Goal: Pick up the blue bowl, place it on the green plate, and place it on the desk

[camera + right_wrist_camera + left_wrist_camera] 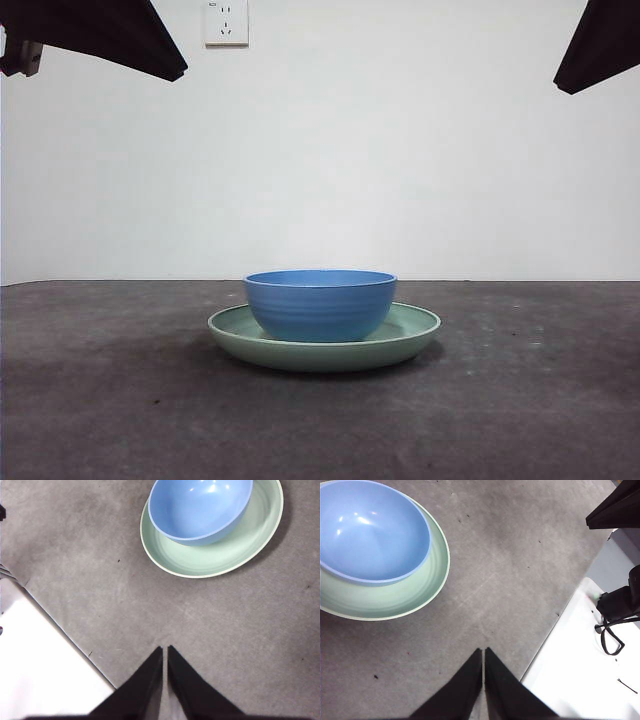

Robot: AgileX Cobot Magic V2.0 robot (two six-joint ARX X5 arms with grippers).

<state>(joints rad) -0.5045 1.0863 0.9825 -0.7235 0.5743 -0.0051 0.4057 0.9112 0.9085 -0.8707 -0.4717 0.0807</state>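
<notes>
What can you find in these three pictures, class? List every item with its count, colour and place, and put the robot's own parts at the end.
blue bowl: one, medium blue, sitting inside the green plate, empty.
green plate: one, pale sage green, on the desk at the middle, under the bowl.
desk: one, dark grey-brown, spanning the whole width.
wall socket: one, white, high on the white wall.
camera with black strap: one, black, on a white surface beside the desk edge.
left gripper: one, black, fingers shut, raised above bare desk beside the plate.
right gripper: one, black, fingers shut, raised above bare desk, away from the plate.
</notes>
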